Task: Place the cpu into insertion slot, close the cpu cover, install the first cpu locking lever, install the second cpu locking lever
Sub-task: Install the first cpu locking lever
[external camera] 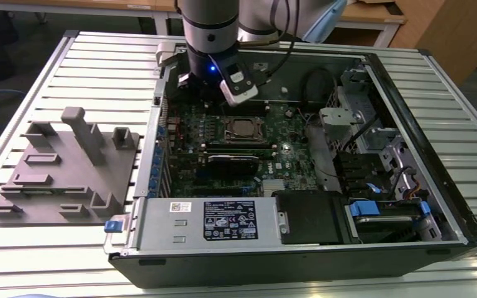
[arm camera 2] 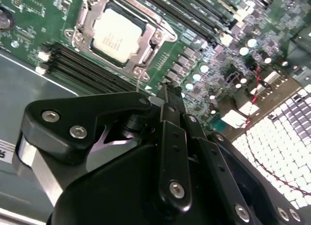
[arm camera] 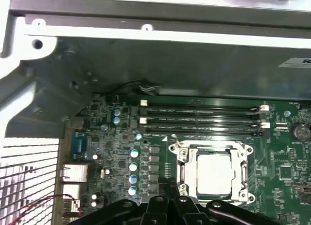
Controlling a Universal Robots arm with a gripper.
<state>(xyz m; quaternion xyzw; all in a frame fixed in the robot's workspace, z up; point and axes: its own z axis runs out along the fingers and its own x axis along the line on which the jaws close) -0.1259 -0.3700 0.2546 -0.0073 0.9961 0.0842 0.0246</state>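
Observation:
The cpu (arm camera: 216,174) lies flat in the insertion slot (arm camera: 180,152) on the green motherboard (external camera: 284,155), silver top up. The cpu cover (arm camera: 240,172) is down around it as a silvery frame, also seen in the second wrist view with the cpu (arm camera 2: 116,34) in its window. A thin lever end (arm camera: 177,140) sticks up at one socket corner. My gripper (arm camera 2: 164,91) hovers just above the board beside the socket, fingers together and holding nothing. In the first wrist view the gripper (arm camera: 167,185) sits at the socket's edge. The exterior view has the arm's wrist (external camera: 213,62) over the socket's far side.
The open computer case (external camera: 404,124) walls in the board. Long memory slots (arm camera: 199,115) run beside the socket. A black card (external camera: 234,158) and the power supply (external camera: 213,220) lie nearer the front. A grey fixture (external camera: 64,167) stands on the slatted table at the exterior view's left.

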